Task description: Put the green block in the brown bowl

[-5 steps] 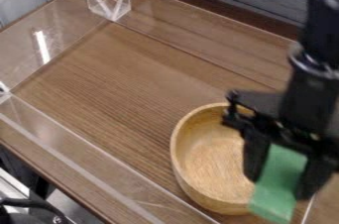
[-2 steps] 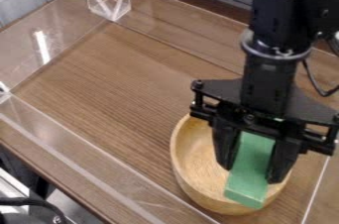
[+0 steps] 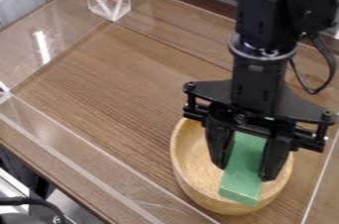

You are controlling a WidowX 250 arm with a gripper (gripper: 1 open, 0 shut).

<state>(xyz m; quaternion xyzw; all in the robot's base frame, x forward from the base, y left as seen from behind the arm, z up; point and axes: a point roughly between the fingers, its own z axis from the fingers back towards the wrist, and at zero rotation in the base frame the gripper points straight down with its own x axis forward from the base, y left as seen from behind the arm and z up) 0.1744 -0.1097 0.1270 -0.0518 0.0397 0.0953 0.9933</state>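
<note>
The green block (image 3: 247, 176) hangs on end, pinched at its top by my gripper (image 3: 253, 149), which is shut on it. Its lower end is still above the brown bowl (image 3: 196, 167), a wide light wooden bowl at the table's near right. My black arm stands straight above the bowl and hides its far right part.
A clear acrylic wall (image 3: 54, 45) runs around the wooden table (image 3: 119, 79). A small clear bracket (image 3: 109, 2) stands at the far left corner. The table's front edge lies close below the bowl.
The arm has shifted left with the green block, from the bowl's right edge to over its middle. The block now hangs above the bowl.
</note>
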